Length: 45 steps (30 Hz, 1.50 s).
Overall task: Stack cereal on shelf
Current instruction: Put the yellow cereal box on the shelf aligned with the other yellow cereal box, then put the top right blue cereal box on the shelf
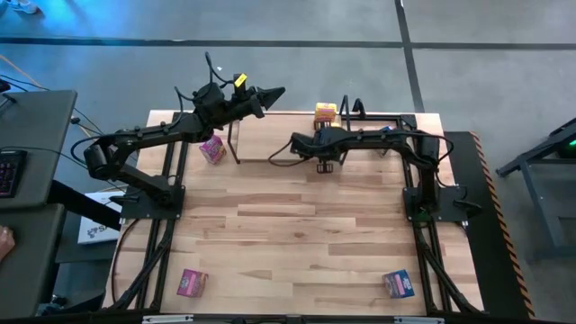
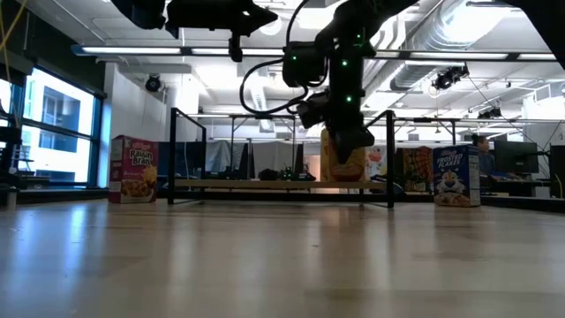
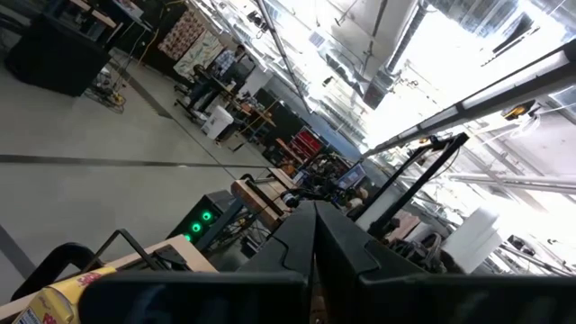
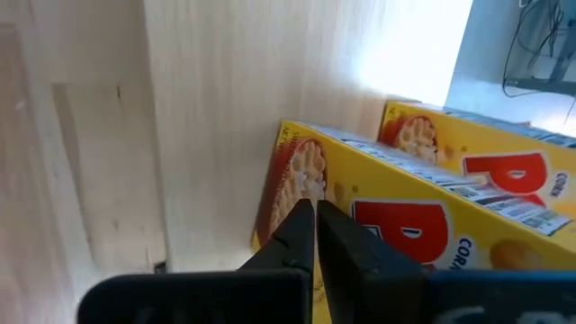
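Note:
Two yellow cereal boxes [image 4: 396, 243] [image 4: 504, 171] lie side by side on pale wood in the right wrist view. The high view shows yellow [image 1: 325, 114] at the shelf [image 1: 236, 135]. The shelf's board [image 2: 265, 185] spans its black end frames. My right gripper [image 4: 315, 209] [image 1: 324, 162] [image 2: 351, 137] is shut and points down in front of the yellow boxes [image 2: 344, 163]. My left gripper [image 1: 274, 91] [image 3: 315, 207] [image 2: 256, 16] is shut and raised high above the shelf's left end. A pink box [image 1: 212, 148] stands left of the shelf. My right gripper's shut fingertips stand at the end of the closer yellow box [image 4: 297, 180], coming down at it from above on a slant. I cannot tell whether they touch it.
A pink box [image 1: 192, 282] and a blue box [image 1: 399, 283] stand near the table's near edge, left and right. The low view shows a pink box [image 2: 132, 170] and a blue box [image 2: 456, 177] on either side of the shelf. Bare wood lies mid-table.

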Each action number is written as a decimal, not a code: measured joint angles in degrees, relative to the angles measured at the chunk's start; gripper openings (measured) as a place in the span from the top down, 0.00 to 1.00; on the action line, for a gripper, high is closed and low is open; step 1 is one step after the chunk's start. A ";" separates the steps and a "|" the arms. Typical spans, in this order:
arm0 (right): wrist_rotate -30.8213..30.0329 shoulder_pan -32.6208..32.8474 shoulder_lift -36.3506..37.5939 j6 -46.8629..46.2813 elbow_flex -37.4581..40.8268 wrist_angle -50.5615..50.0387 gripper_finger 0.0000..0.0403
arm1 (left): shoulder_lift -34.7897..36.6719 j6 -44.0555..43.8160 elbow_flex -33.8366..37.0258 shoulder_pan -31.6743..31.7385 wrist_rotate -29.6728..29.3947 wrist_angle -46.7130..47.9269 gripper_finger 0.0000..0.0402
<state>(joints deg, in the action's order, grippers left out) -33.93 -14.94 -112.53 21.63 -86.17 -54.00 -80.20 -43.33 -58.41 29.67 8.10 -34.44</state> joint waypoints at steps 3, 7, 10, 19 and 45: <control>0.02 -0.50 0.00 0.93 0.00 0.26 1.00 | 0.00 0.00 0.00 0.00 -0.13 0.02 1.00; 1.30 -0.35 0.00 0.34 0.00 -1.60 1.00 | 0.00 0.00 -0.01 0.00 -0.25 0.04 1.00; 2.62 0.50 0.00 0.09 0.00 -4.90 1.00 | 0.00 0.02 0.00 0.00 -0.28 0.04 1.00; 2.26 -0.86 0.00 -2.16 0.00 -10.55 1.00 | 0.00 0.02 -0.01 0.00 -1.16 0.13 1.00; 4.34 -3.45 0.00 -3.62 0.00 -5.43 1.00 | 0.00 0.02 -0.02 1.11 -1.20 0.15 1.00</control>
<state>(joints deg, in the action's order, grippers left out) -29.59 -18.39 -112.53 18.01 -86.17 -59.44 -80.20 -43.31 -58.43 30.79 6.90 -34.28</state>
